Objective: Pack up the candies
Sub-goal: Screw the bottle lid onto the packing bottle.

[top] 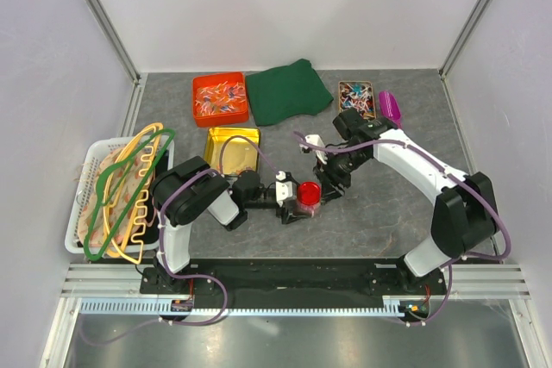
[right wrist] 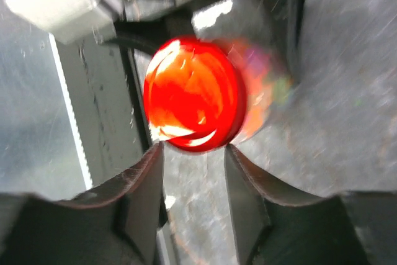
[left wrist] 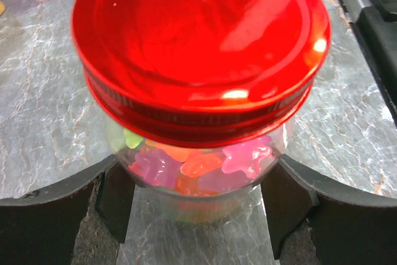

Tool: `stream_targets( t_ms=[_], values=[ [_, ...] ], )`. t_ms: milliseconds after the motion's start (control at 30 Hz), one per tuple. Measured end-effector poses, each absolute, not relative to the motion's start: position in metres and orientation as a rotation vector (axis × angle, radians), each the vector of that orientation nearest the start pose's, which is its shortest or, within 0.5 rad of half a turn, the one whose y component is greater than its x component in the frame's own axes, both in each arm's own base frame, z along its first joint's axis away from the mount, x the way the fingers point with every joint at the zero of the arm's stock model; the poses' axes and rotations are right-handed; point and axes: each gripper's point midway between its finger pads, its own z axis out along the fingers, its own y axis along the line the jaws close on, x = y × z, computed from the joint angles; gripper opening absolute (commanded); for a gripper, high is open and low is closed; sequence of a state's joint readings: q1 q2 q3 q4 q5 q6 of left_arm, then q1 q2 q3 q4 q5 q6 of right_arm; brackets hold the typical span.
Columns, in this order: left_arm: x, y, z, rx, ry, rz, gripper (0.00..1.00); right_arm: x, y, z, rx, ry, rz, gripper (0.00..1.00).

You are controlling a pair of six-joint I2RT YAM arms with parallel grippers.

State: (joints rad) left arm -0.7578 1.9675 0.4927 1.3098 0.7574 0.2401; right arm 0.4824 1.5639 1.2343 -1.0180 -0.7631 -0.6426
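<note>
Grey marbled table (top: 388,213) carries a clear jar (top: 309,198) under a red lid (left wrist: 198,48). Only the left wrist view shows the candies (left wrist: 205,166) inside, pink, orange and green. Left gripper (left wrist: 197,181) clasps the jar's sides. Right gripper (right wrist: 193,159), blurred, stands parted, its tips at the lid's edge. Beyond the jar lie a yellow tin (top: 231,148) and green cloth (top: 287,90).

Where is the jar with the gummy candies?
Look at the middle of the grey table. A small clear jar stands there, held by the left gripper. It alone has a shiny red lid, with loose pink, orange and green candies inside.
</note>
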Motion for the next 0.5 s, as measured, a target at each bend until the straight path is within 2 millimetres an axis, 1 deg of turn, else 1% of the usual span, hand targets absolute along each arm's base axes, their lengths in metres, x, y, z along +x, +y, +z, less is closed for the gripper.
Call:
stream_targets(
  t_ms=[33, 100, 167, 233, 267, 300, 333, 400, 467, 500],
  values=[
    [0.217, -0.36, 0.045, 1.318, 1.229, -1.024, 0.5, 0.201, 0.221, 0.132, -1.538, 2.229, 1.038, 0.57],
    [0.222, -0.359, 0.045, 1.302, 1.24, -1.005, 0.5, 0.194, 0.214, 0.126, -1.553, 2.288, 1.011, 0.68],
    [0.225, -0.359, 0.045, 1.294, 1.247, -0.995, 0.5, 0.192, 0.209, 0.125, -1.566, 2.316, 0.984, 0.75],
    [0.228, -0.358, 0.045, 1.286, 1.253, -0.986, 0.5, 0.192, 0.205, 0.126, -1.573, 2.323, 0.953, 0.78],
    [0.228, -0.358, 0.045, 1.284, 1.256, -0.984, 0.5, 0.193, 0.203, 0.127, -1.577, 2.32, 0.931, 0.85],
    [0.228, -0.358, 0.045, 1.283, 1.256, -0.983, 0.5, 0.195, 0.203, 0.131, -1.578, 2.307, 0.912, 0.88],
    [0.228, -0.358, 0.045, 1.283, 1.257, -0.983, 0.5, 0.198, 0.202, 0.135, -1.577, 2.291, 0.886, 0.89],
    [0.228, -0.358, 0.045, 1.282, 1.257, -0.984, 0.5, 0.206, 0.203, 0.144, -1.567, 2.238, 0.834, 0.88],
    [0.228, -0.358, 0.045, 1.282, 1.257, -0.984, 0.5, 0.215, 0.206, 0.155, -1.553, 2.167, 0.779, 0.79],
    [0.228, -0.358, 0.045, 1.282, 1.257, -0.984, 0.5, 0.219, 0.209, 0.16, -1.545, 2.127, 0.755, 0.72]
  ],
)
